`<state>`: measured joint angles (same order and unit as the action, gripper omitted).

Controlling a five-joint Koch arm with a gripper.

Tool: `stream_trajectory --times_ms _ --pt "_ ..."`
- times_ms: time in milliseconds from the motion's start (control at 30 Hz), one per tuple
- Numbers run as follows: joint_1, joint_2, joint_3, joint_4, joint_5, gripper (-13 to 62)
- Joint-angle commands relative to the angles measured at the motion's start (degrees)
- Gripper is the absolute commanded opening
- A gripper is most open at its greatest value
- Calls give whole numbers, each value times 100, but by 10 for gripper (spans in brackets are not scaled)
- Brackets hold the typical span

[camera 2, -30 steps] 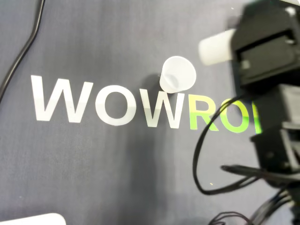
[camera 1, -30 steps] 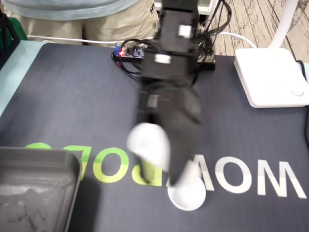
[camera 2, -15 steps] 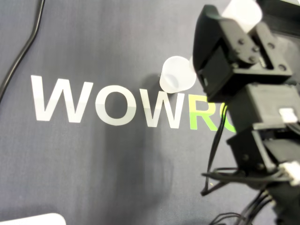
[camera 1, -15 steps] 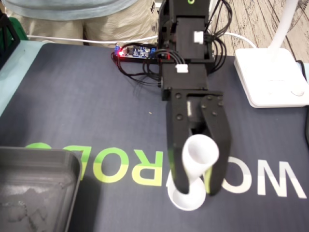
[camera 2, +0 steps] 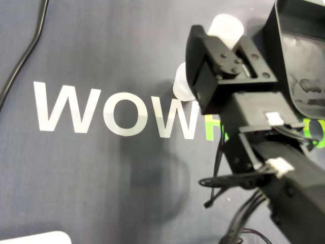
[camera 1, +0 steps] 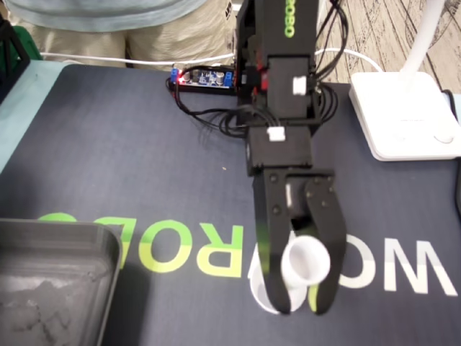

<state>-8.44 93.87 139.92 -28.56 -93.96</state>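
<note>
Compared with 0.5 s ago, the held cup (camera 1: 304, 261) is sitting lower, closer over the standing cup (camera 2: 180, 85). In the overhead view the standing cup is peeking out at the left of the gripper (camera 1: 300, 306). The gripper's 2 jaws are clamping the held cup's sides. The standing cup is resting on the dark mat (camera 1: 130, 158), just beside the white lettering (camera 2: 122, 114). In the fixed view, a grey tray (camera 1: 57, 281) is lying well left of the standing cup. A white lamp base (camera 1: 400, 115) is standing far behind it, to the right.
</note>
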Motion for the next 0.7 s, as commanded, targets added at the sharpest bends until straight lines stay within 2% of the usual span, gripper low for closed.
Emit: stream_trajectory --times_ms 0,667 --pt "9 -44 -176 -615 -53 30" --pt "79 -422 -9 -694 -53 33"
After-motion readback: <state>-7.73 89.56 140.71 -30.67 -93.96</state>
